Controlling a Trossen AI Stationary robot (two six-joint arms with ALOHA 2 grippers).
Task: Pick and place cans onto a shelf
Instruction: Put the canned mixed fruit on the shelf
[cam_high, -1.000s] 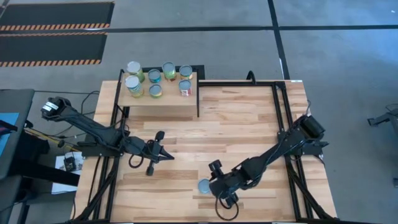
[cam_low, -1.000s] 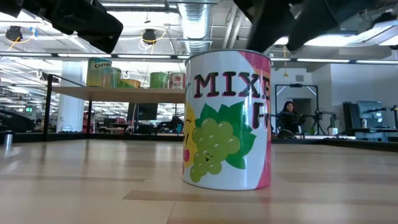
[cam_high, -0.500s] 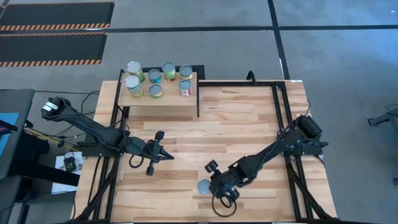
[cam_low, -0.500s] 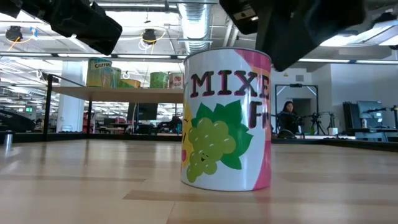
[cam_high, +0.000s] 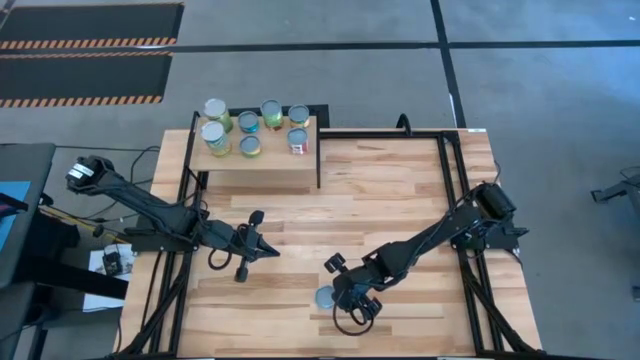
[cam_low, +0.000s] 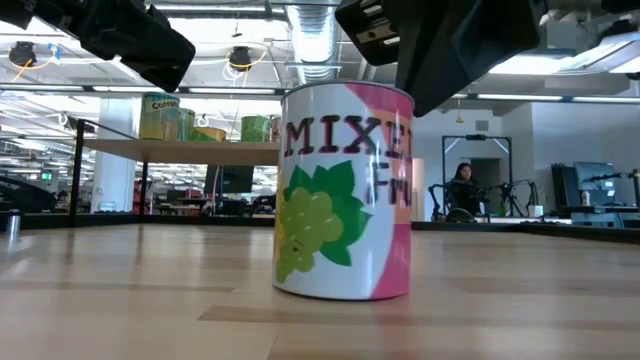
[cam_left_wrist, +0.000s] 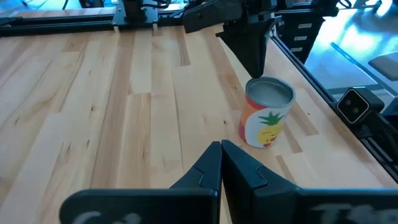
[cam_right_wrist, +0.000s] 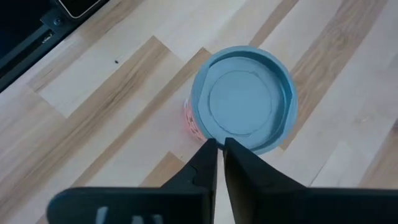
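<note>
From above: planked table (cam_high: 400, 190), seven cans grouped on the shelf (cam_high: 262, 163), one last can (cam_high: 325, 297) near the front edge. Right gripper (cam_high: 345, 300) just beside it, fingers pinched together, likely nudging. Left gripper (cam_high: 262, 250) idle mid-table, fingers closed, empty.

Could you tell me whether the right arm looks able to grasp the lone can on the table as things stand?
Probably not yet. The right pincer hangs just over the can, with nothing between them, but its fingers are shut together. It would likely need to open them before it could close around the can.
</note>
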